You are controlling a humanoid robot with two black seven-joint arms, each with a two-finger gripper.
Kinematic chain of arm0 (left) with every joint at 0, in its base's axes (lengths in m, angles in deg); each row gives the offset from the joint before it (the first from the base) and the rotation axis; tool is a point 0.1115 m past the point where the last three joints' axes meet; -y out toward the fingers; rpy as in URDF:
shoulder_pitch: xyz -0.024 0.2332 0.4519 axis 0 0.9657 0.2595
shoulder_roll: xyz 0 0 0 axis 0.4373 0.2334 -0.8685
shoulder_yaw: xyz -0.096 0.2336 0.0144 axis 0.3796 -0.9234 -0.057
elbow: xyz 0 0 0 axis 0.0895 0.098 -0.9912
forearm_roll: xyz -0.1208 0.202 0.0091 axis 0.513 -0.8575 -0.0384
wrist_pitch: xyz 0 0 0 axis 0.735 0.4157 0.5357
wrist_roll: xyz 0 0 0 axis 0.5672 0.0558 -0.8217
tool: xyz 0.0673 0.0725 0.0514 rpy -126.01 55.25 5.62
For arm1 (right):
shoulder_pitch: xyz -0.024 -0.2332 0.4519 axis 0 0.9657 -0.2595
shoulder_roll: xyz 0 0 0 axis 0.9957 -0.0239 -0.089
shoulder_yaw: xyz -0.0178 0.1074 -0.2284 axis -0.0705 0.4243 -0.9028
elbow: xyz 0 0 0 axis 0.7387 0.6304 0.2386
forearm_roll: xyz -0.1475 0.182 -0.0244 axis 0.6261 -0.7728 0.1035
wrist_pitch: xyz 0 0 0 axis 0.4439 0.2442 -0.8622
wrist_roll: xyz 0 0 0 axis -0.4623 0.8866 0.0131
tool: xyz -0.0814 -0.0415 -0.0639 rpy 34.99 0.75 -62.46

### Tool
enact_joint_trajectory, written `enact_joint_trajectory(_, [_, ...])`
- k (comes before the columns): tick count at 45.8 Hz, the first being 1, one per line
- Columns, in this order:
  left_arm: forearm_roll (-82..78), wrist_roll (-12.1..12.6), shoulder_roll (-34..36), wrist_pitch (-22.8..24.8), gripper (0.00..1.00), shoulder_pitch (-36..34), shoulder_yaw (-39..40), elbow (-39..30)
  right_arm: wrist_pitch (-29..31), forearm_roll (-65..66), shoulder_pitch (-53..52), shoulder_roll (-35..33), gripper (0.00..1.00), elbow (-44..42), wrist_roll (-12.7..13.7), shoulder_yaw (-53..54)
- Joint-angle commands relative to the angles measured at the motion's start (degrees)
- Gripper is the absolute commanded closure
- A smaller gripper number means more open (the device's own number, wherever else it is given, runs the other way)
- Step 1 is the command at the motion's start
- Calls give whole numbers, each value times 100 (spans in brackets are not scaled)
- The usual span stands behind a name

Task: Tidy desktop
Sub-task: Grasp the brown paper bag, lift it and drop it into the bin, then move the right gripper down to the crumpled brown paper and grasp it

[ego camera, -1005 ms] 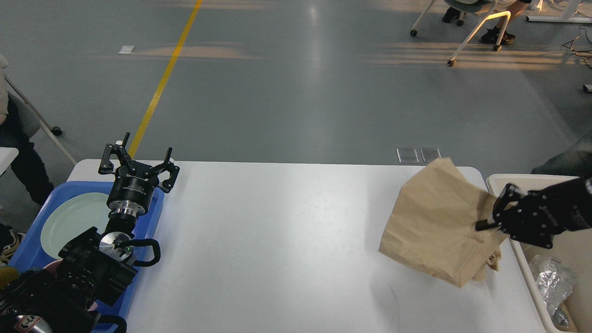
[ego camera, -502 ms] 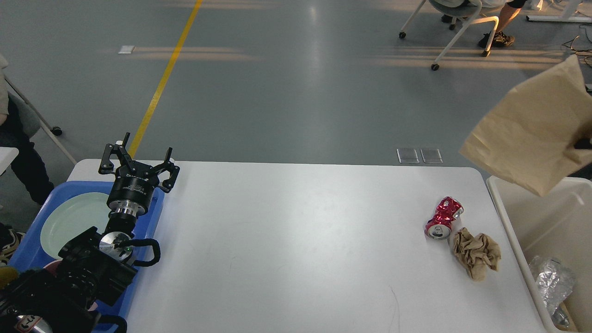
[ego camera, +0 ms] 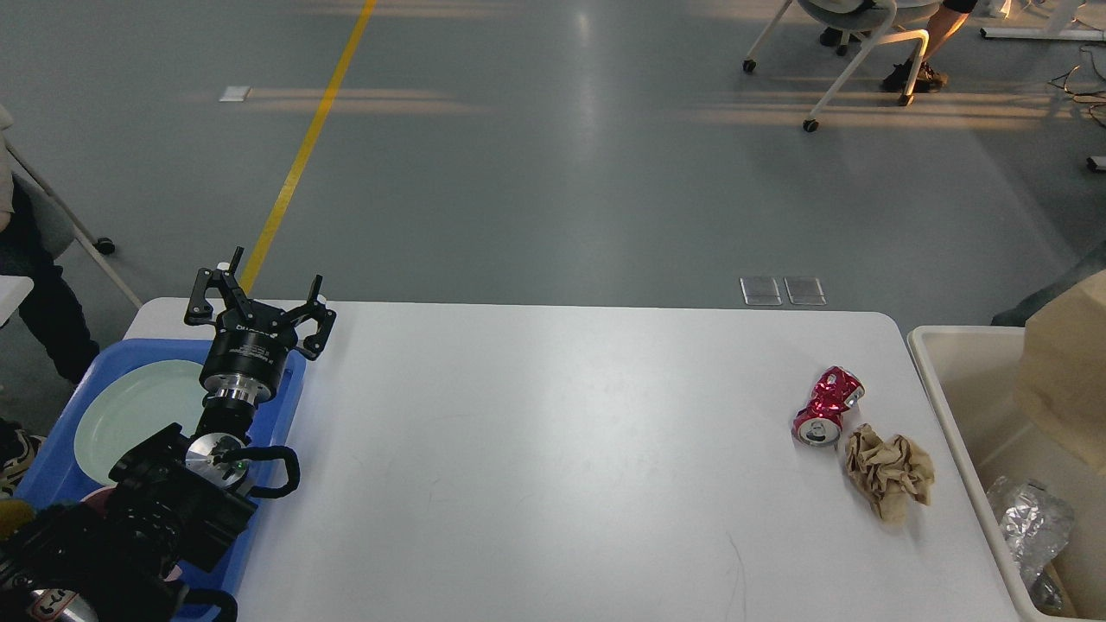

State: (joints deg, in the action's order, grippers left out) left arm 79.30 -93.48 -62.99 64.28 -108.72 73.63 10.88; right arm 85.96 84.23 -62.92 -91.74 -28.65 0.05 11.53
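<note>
The white desktop (ego camera: 536, 449) fills the middle of the head view. A crushed red can (ego camera: 828, 406) and a crumpled brown paper ball (ego camera: 890, 471) lie on it near the right edge. A brown paper bag (ego camera: 1067, 371) is in the air above the beige bin (ego camera: 950, 406) at the far right, partly cut off by the frame edge. My left gripper (ego camera: 259, 298) is open and empty over the far edge of the blue tray (ego camera: 289, 406). My right gripper is out of view.
The blue tray holds a pale green plate (ego camera: 130, 419). The beige bin holds crumpled foil (ego camera: 1032, 527). Chairs and people's legs are on the floor beyond the table.
The right gripper lifted the paper bag off the table, uncovering the can and paper ball, and swung it right. The bag is now in the air above the bin and the right arm has left the view.
</note>
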Motion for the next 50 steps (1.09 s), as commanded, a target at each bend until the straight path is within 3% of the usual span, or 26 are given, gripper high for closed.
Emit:
enact_joint_trajectory(1, [0,0,7,0,4,0,0,0,-79,-68,735,690,0,-1101,-24,27])
enact_joint_trajectory(19, [0,0,-2,0,4,0,0,0,9,-68,965,1262,0,-1076,-24,-52])
enact_joint_trajectory(24, [0,0,-2,0,4,0,0,0,18,-33,254,1306,0,-813,-24,-359])
enact_joint_trajectory(34, [0,0,-2,0,4,0,0,0,79,-33,-1758,1552,0,707,-24,-2415])
enact_joint_trajectory(40, [0,0,-2,0,4,0,0,0,728,-50,-3095,1754,0,1718,-24,-3303])
enact_joint_trajectory(50, [0,0,-2,0,4,0,0,0,2196,-42,-4598,1851,0,2589,-6,-3550])
